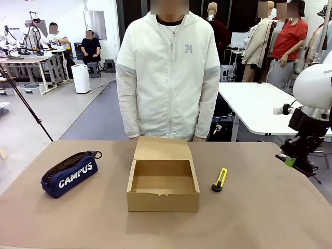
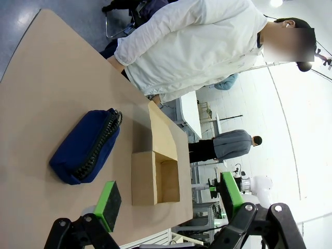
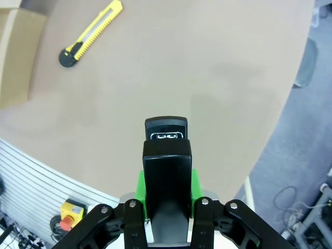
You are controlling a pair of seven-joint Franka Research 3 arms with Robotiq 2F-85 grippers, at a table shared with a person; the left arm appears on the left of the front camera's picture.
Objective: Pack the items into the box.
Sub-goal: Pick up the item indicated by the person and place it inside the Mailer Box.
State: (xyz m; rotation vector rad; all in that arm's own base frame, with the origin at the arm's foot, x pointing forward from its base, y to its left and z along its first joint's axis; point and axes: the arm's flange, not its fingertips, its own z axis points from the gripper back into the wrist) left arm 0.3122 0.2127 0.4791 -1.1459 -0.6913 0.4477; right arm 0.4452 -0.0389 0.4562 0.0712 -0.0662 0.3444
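The brown cardboard box (image 1: 163,193) stands open at the table's middle, its flap lid (image 1: 162,149) leaning back toward the person. A navy pouch (image 1: 70,174) lettered "CAMPUS" lies to its left, and a yellow-and-black utility knife (image 1: 220,179) to its right. My right gripper (image 1: 298,161) hangs above the table's right edge. In the right wrist view it (image 3: 167,181) is shut on a black stapler (image 3: 167,150) held between the green pads (image 3: 139,188). My left gripper (image 2: 170,199) is open and high up, out of the front view.
A person in a white jacket (image 1: 168,72) stands at the far side, right behind the box. The table's right edge (image 3: 270,150) curves past under my right gripper, with floor beyond. A white table (image 1: 259,106) stands farther back on the right.
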